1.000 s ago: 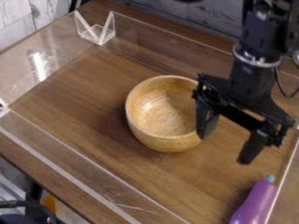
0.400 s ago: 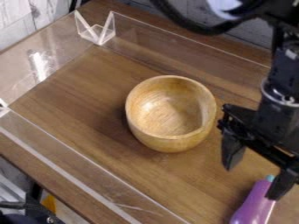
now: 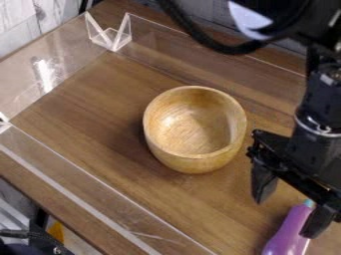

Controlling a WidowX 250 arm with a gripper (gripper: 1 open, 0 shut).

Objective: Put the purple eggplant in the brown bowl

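The brown bowl (image 3: 196,127) is round, light wood with visible grain, and stands empty in the middle of the wooden table. The purple eggplant (image 3: 290,233) lies at the bottom right corner, glossy, with its pale green tip pointing up and away. My black gripper (image 3: 289,196) hangs pointing down, right of the bowl and just above the eggplant's upper end. Its two fingers (image 3: 262,181) stand wide apart, open, with nothing between them. The right finger overlaps the eggplant's tip in the view; I cannot tell whether it touches.
A low clear plastic wall (image 3: 80,179) fences the table along the left and front edges. A small clear plastic stand (image 3: 110,32) sits at the back left. Black cables (image 3: 240,40) arch across the top of the view.
The gripper has moved right and down, from beside the bowl's right rim to above the eggplant's tip. It has stayed open. Bowl and eggplant have not moved.
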